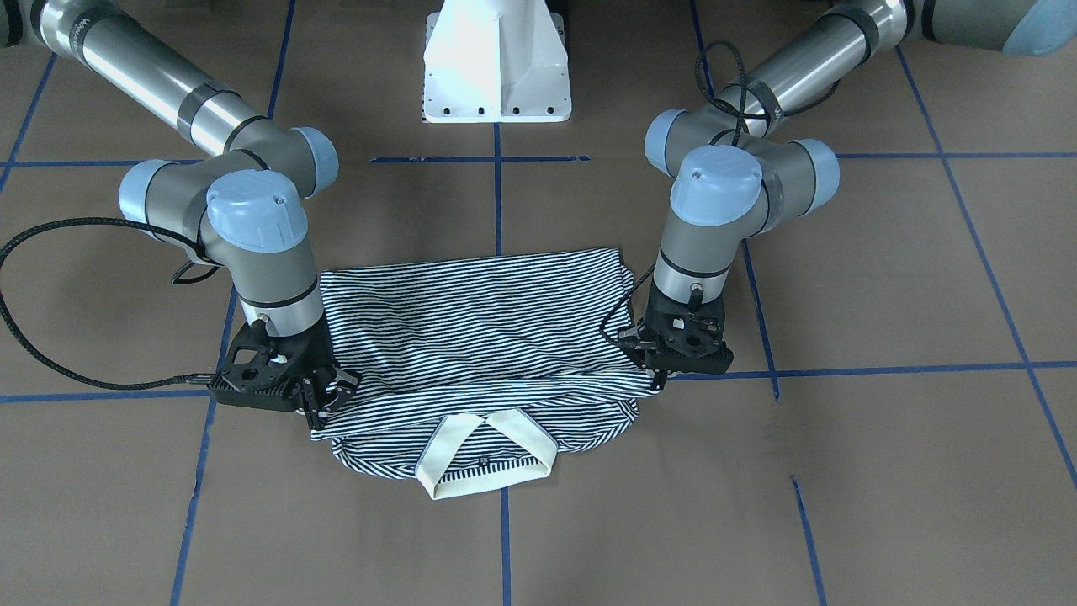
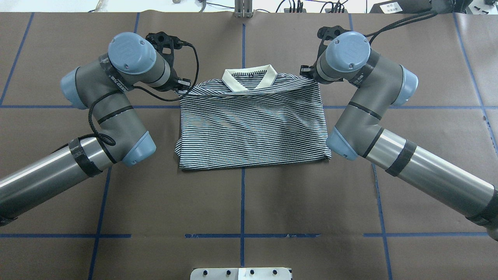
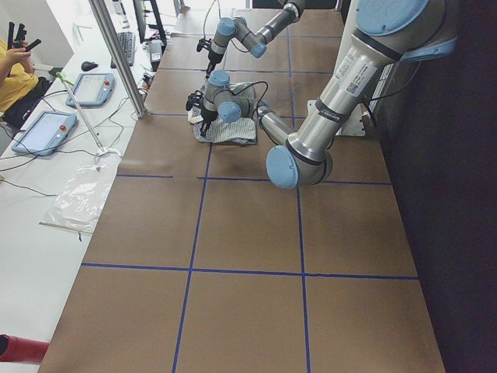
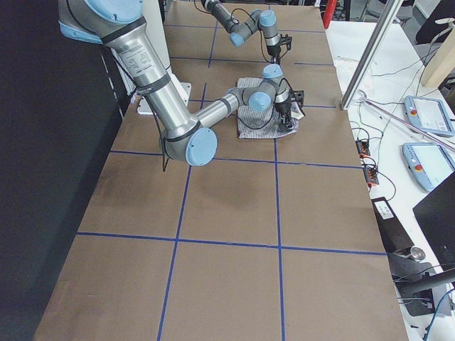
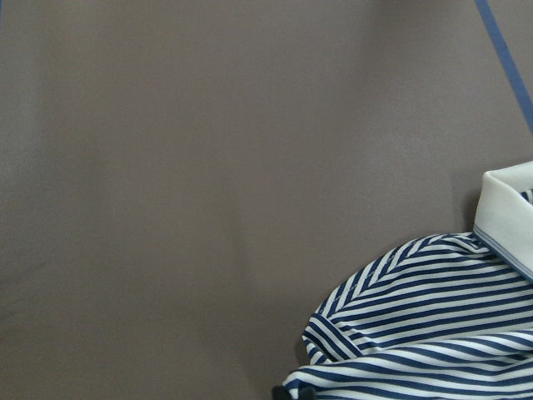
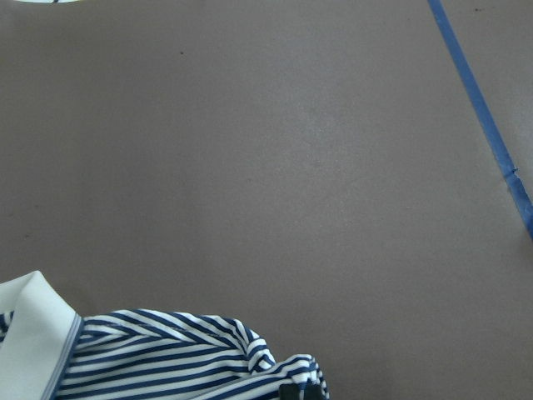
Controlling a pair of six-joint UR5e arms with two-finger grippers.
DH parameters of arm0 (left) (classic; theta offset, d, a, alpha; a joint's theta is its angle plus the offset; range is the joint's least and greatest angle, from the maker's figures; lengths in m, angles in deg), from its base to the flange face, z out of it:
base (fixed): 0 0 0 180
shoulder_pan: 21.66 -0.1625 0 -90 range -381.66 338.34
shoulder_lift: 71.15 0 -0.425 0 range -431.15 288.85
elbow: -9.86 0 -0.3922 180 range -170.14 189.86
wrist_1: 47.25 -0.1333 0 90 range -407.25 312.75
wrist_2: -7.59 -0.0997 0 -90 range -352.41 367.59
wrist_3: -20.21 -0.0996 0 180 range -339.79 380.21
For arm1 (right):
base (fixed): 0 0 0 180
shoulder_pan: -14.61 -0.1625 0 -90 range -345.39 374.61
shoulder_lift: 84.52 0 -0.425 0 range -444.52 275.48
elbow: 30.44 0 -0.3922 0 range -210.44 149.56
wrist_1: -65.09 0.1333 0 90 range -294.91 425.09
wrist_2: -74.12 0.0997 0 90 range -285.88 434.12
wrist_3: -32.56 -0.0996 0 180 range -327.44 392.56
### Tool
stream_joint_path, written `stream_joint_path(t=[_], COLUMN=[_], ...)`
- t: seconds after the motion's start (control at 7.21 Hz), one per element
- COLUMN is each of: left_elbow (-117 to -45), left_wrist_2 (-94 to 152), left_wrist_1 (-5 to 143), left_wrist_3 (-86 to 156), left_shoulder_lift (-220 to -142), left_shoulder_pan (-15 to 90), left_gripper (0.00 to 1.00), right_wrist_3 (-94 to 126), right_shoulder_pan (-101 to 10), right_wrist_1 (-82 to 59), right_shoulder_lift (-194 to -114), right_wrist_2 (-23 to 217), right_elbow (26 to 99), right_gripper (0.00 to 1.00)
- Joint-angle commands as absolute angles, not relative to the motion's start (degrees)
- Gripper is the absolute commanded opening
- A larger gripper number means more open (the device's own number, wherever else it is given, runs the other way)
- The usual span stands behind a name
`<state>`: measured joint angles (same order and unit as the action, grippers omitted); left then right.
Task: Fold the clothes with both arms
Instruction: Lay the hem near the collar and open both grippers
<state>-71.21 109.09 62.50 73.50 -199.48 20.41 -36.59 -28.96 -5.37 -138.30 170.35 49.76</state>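
The striped polo shirt (image 1: 471,328) (image 2: 249,128) lies folded on the brown table, its cream collar (image 1: 488,459) (image 2: 249,77) on the side away from the robot. My left gripper (image 1: 660,380) (image 2: 182,87) is shut on the shirt's folded edge beside one shoulder. At the other shoulder, my right gripper (image 1: 330,397) (image 2: 307,74) pinches the same edge. That edge runs taut between them, just behind the collar. Each wrist view shows a bunched striped corner (image 5: 425,333) (image 6: 166,358) and part of the collar at the bottom of the frame.
The white pedestal base (image 1: 496,67) (image 2: 241,273) stands on the robot's side of the shirt. Blue tape lines (image 2: 242,194) cross the brown table. A side bench holds tablets (image 3: 46,128) (image 4: 426,114), and a person (image 3: 12,78) sits there.
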Motion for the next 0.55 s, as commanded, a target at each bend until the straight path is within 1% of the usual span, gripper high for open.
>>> stream_joint_path(t=[0.0,0.14,0.28,0.42], left_elbow=[-71.08,-71.00,-71.08,-71.60], left_wrist_2=[109.19,109.11,109.11,109.11], left_wrist_1=[62.70,62.70,62.70,63.92], left_wrist_3=[73.47,73.47,73.38,73.38], left_shoulder_lift=[-199.38,-199.29,-199.21,-198.51], left_shoulder_pan=[20.35,20.35,20.35,20.35], left_gripper=[0.00,0.00,0.43,0.99], right_wrist_3=[-34.42,-34.32,-34.41,-34.76], right_shoulder_pan=[-30.04,-29.78,-29.69,-28.90], right_wrist_1=[-5.40,-5.40,-5.32,-5.23], right_shoulder_lift=[-138.48,-138.31,-138.22,-138.31], right_wrist_2=[170.36,170.36,170.36,170.02], right_elbow=[49.55,48.24,48.14,48.05], right_gripper=[0.00,0.00,0.00,0.99])
